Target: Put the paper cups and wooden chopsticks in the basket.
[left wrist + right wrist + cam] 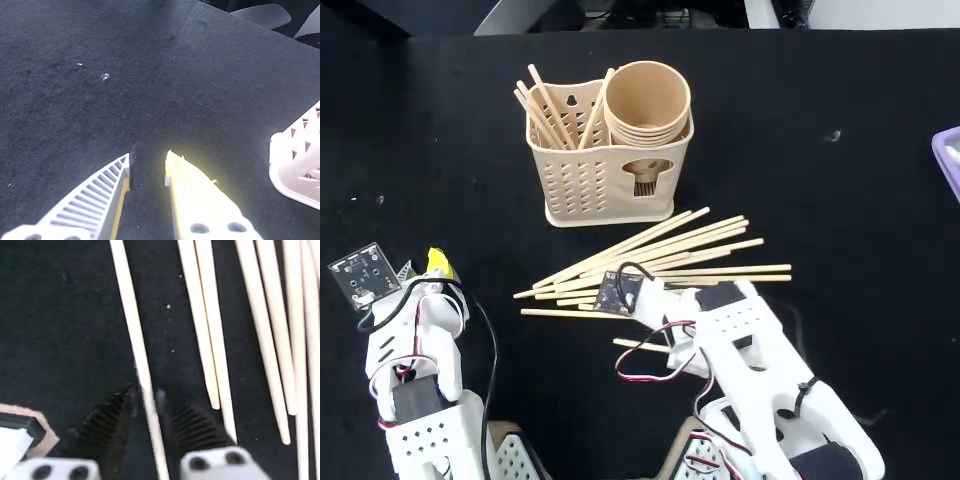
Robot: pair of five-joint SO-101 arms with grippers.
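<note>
A single pale wooden chopstick [131,335] runs straight between your right arm's dark ribbed fingers [116,417], which are pinched in on it from both sides, low over the black cloth surface [840,220]. Just beside it, the loose wooden chopsticks [670,250] lie fanned in a rough bundle, touching and crossing one another, between the right arm and the cream perforated plastic basket [590,185]. The basket stands upright near the bundle's far ends and has two compartments. You can see a handful of wooden chopsticks [545,110] leaning tilted in the compartment on your left arm's side, their tips sticking out above the rim. A nested stack of tan paper cups [647,100] sits upright in the other compartment, mouth up. Your left arm's fingers [192,195], one yellow and one white-ribbed, hang a little apart with nothing between them, over bare surface well apart from the loose sticks, with a corner of the basket off to one side.
</note>
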